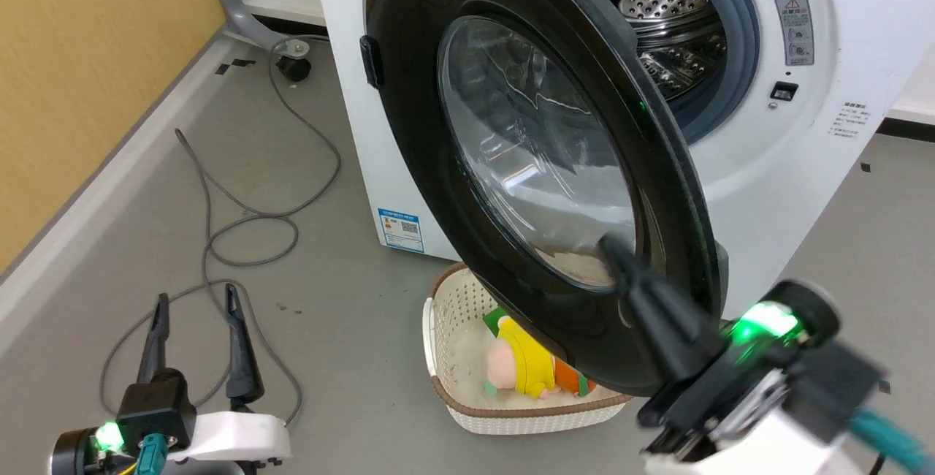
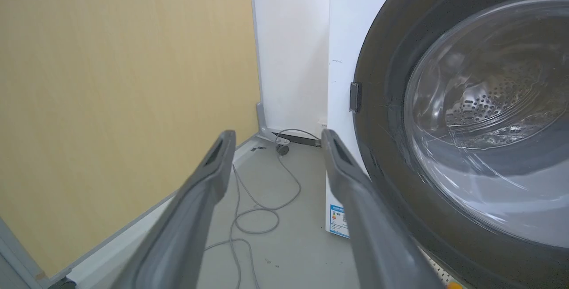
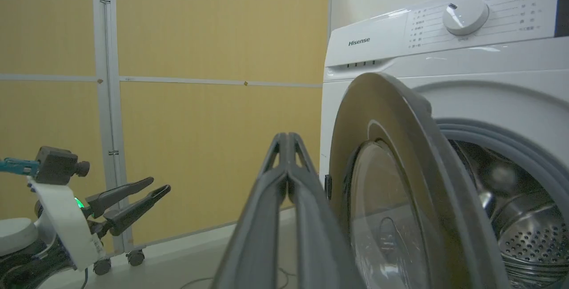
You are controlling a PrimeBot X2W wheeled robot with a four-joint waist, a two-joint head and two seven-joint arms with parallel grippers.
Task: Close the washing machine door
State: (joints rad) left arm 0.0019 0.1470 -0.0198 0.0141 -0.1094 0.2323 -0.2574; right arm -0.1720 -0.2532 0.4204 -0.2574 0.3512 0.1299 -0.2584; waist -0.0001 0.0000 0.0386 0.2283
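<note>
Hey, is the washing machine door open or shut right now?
Open. The door stands swung out from the washing machine, and the steel drum shows behind its edge.

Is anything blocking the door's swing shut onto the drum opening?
Nothing visible: the gap between the washing machine door and the grey gasket looks free. The basket sits on the floor, below the door.
</note>
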